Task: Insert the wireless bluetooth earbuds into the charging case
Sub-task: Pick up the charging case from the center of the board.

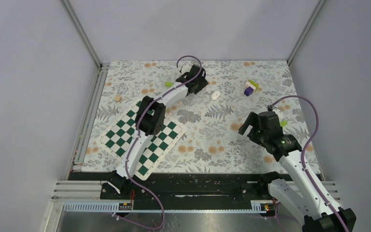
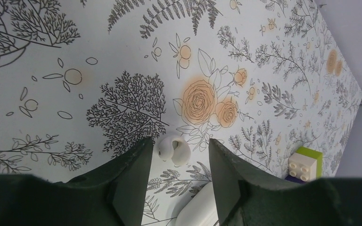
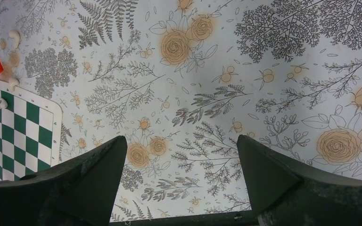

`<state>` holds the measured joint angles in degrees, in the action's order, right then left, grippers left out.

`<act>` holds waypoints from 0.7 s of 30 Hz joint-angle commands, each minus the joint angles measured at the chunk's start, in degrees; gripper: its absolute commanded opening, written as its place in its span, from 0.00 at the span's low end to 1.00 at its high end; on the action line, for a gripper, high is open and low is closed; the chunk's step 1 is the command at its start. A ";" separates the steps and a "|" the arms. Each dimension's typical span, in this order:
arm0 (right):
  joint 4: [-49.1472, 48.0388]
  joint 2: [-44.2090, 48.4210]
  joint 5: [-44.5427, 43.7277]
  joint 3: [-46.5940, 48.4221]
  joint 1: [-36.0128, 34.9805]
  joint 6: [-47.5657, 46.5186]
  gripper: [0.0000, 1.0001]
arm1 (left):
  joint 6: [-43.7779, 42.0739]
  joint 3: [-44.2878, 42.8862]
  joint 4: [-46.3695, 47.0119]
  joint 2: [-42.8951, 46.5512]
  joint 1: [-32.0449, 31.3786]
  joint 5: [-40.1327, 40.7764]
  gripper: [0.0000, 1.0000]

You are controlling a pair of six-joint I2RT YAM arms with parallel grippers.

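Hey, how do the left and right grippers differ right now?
The left gripper has its jaws partway open on either side of a small white earbud; the right gripper has jaws spread wide over floral cloth. The left reaches far forward; the right hovers near the front. Both grip nothing.

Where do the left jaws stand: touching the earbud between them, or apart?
Apart. The left wrist view shows patterned tablecloth between the earbud and the left jaws on both sides, only a thin sliver on one.
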<state>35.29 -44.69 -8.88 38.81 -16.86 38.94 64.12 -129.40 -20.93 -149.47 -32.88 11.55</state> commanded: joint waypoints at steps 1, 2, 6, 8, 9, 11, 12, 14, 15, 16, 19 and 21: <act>-0.92 -0.45 0.27 1.18 0.16 0.59 0.95 | 3.21 -0.41 -1.93 -0.76 0.07 -3.25 0.48; -1.05 -0.50 0.28 1.13 0.16 0.60 0.95 | 3.51 0.14 -1.76 -0.50 -0.06 -3.44 0.47; -1.19 -0.88 0.49 1.09 0.16 0.61 0.95 | 3.99 1.41 -1.05 0.01 -0.07 -4.58 0.44; -1.15 -0.95 0.53 0.93 0.13 0.49 0.94 | 3.95 1.56 -1.00 0.10 0.00 -4.78 0.42; -1.20 -0.90 0.54 0.93 0.14 0.48 0.95 | 3.99 1.65 -1.02 0.19 -0.02 -4.82 0.41; -1.14 -0.83 0.49 0.91 0.16 0.52 0.95 | 3.95 2.01 -0.98 0.37 -0.01 -4.78 0.40; -1.17 -0.74 0.43 0.85 0.16 0.49 0.94 | 3.83 2.23 -0.95 0.51 0.01 -4.74 0.38; -1.12 -0.63 0.43 0.89 0.16 0.52 0.95 | 3.83 2.79 -0.95 0.90 -0.03 -4.39 0.35; -1.18 -0.51 0.45 0.77 0.16 0.46 0.94 | 3.82 3.10 -0.96 1.06 -0.07 -4.21 0.33; -1.14 -0.57 0.45 0.78 0.16 0.52 0.94 | 3.82 3.44 -0.96 1.26 -0.06 -4.02 0.33; -1.15 -0.49 0.45 0.76 0.16 0.52 0.94 | 3.73 3.71 -0.98 1.38 -0.05 -4.03 0.30; -1.13 -0.49 0.40 0.64 0.15 0.50 0.95 | 3.65 3.64 -0.90 1.43 0.08 -4.00 0.29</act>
<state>35.24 -45.50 -8.82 38.81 -16.86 38.92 66.81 -127.24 -19.38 -149.32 -32.84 8.27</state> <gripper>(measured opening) 0.947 0.296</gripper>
